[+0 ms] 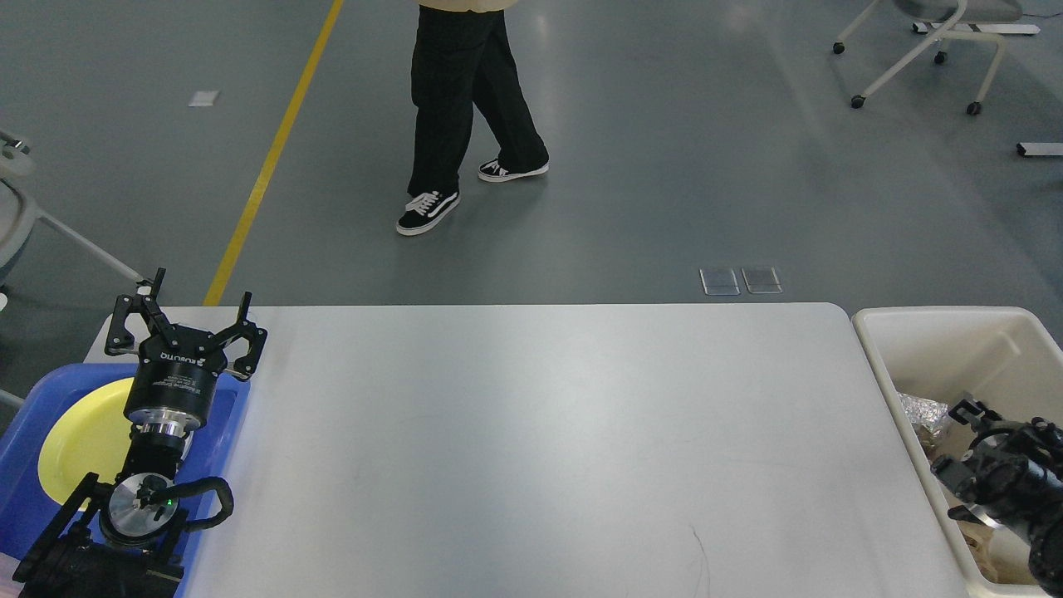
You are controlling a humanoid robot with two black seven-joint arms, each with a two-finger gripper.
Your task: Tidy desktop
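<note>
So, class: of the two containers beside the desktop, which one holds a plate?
The blue tray at the desktop's left end: a yellow plate lies in it. The cream bin on the right holds crumpled rubbish instead.

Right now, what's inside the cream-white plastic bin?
Inside the cream-white plastic bin: crumpled silver foil and brownish scraps at the bottom. The right gripper and its arm cover the rest, so anything underneath is hidden.
</note>
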